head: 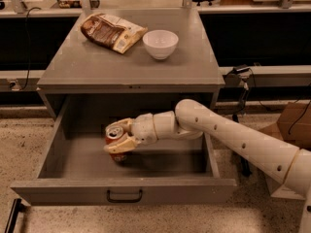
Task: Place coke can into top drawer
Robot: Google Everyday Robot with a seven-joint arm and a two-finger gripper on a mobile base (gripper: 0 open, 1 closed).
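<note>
**Can down in the drawer, gripper opening around it**

Gripper (116, 136) was inside the open drawer (184, 191), fingers opening around the can (113, 133) from the side, one finger behind it and one in front. The can stood roughly upright between them, silver top showing above the fingers. Its base was at or just off the drawer floor right under the gripper; couldn't tell which. The arm stretched off to the gripper's right, across the drawer's side wall. Bowl (160, 43) and bag (112, 31) sat on the cabinet top, well above and behind the gripper, clear of it.

Handling, my read: the can is light, thin-walled and smooth. It dents if squeezed hard and slips if held loose. A mid-body side grip is the right spot; the rim and top are poorer holds. It tips easily if let go tilted, so the base should be flat on the floor before the fingers open.
</note>
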